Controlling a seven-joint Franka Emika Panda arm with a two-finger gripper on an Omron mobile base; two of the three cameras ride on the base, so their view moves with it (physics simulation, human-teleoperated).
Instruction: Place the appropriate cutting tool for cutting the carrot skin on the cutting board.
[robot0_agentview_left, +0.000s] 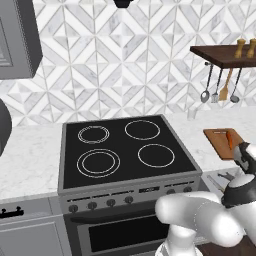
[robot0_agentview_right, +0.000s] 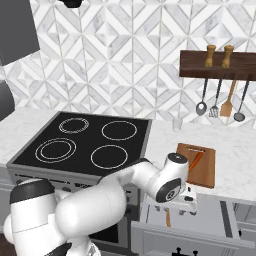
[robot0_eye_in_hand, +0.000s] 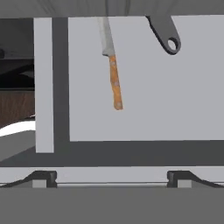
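The carrot (robot0_agentview_right: 196, 160) lies on the brown cutting board (robot0_agentview_right: 206, 175) on the counter right of the stove; both also show as the carrot (robot0_agentview_left: 229, 139) and cutting board (robot0_agentview_left: 218, 143). My gripper (robot0_agentview_right: 184, 204) hangs over an open drawer (robot0_agentview_right: 215, 220) below the board's front edge. In the hand view the gripper (robot0_eye_in_hand: 111, 177) is open with nothing between its fingertips (robot0_eye_in_hand: 43, 177). Ahead on the drawer floor lies a slim dark-grey cutting tool (robot0_eye_in_hand: 164, 35); only its end with a hole shows, the rest is hidden under the counter edge.
A knife (robot0_eye_in_hand: 112, 70) with a grey blade and orange-brown handle lies in the drawer left of the dark tool. The black stove (robot0_agentview_right: 85, 142) stands to the left. A dark wall shelf (robot0_agentview_right: 220, 67) carries hanging utensils (robot0_agentview_right: 220, 102), and a small glass (robot0_agentview_right: 176, 124) stands beneath.
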